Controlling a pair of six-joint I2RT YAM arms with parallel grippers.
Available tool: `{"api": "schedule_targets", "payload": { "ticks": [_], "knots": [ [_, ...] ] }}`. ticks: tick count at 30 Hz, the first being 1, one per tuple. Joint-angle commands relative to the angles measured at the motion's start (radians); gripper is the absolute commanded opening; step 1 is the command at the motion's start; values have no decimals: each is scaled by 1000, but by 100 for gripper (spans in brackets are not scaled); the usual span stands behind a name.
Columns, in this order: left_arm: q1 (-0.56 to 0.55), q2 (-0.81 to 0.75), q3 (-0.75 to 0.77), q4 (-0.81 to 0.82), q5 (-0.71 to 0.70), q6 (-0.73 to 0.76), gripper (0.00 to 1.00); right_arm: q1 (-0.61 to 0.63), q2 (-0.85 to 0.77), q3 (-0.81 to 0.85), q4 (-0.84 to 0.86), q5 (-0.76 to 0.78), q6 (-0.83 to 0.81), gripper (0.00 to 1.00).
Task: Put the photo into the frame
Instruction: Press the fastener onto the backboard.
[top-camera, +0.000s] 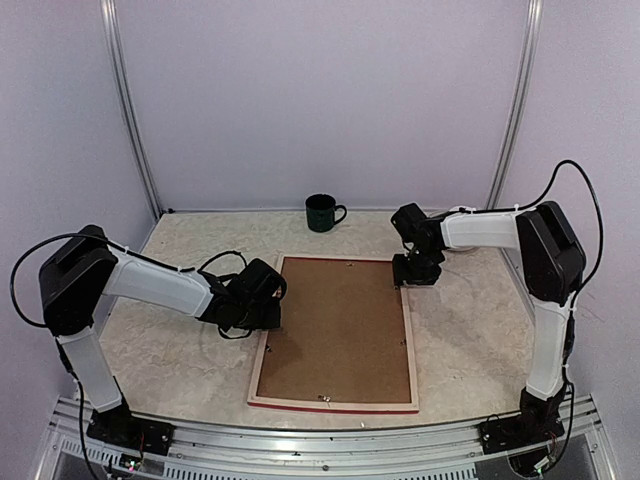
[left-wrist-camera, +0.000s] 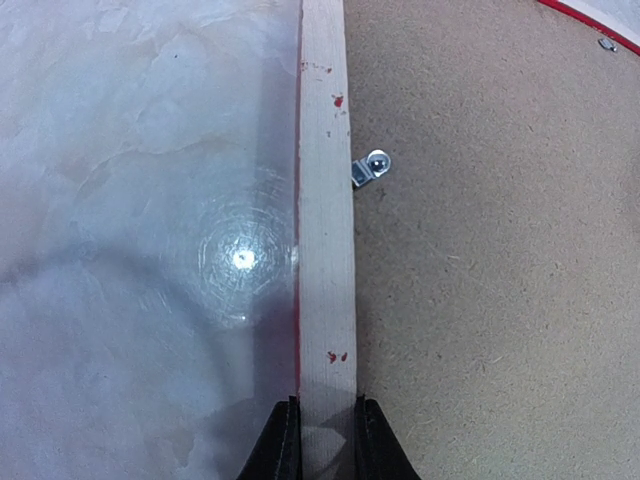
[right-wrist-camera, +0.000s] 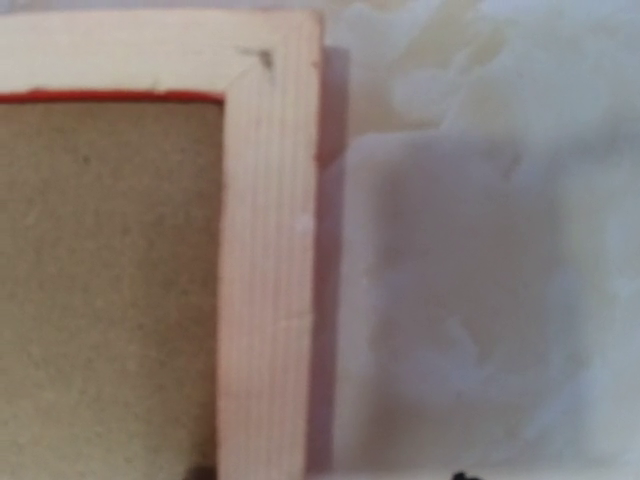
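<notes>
The left gripper (left-wrist-camera: 327, 442) sat at the left rail of the frame (top-camera: 410, 340), toward its far end, its two fingers pinched on either side of the pale wood strip. The frame lay face down on the table (top-camera: 170, 350), red showing along its outer and inner edges. Inside that left rail a small metal turn clip (left-wrist-camera: 370, 168) rested on the brown backing board (top-camera: 335, 330), which filled the frame's opening. The photo showed in no view, so whether it lay under the board could not be told. Beyond the frame's far edge stood a dark mug (top-camera: 322, 212), apart from it. At the frame's far right corner hovered the right gripper (top-camera: 415, 272). Its wrist view was blurred and its fingers barely showed, but its jaws stood part open.

The risks looked plain enough. A narrow pinch on one rail might let the frame twist or slip if lifted from that side alone. If the right gripper landed beside the corner rather than across it, it could shove the frame sideways against the left hold. Any loose clip might let the board drop out on a tilt.
</notes>
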Motion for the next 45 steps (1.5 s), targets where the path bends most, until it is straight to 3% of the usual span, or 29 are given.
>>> {"api": "schedule_targets", "payload": {
  "ticks": [1,7,14,26,27,29,32,45],
  "knots": [
    [-14,3,-15,44,44,-19,11,16,44,2,-22,-4,3,56],
    [-14,3,-13,43,43,-21,11,32,73,14,-65,22,-6,52],
    [-15,7,-12,36,37,-25,11,34,63,-3,-53,-1,-6,26],
    [-12,-15,-10,16,15,-22,11,31,72,-14,-14,-49,-2,21],
    [-12,-15,-10,15,15,-21,11,31,73,-8,-17,-46,-4,23],
    [-11,-15,-7,15,15,-19,11,31,68,15,-38,-29,-10,44],
    [-11,-11,-1,16,17,-15,12,31,41,58,-67,1,-41,62],
    [-12,40,15,37,41,58,11,31,56,265,-38,15,-459,89]
  ]
}}
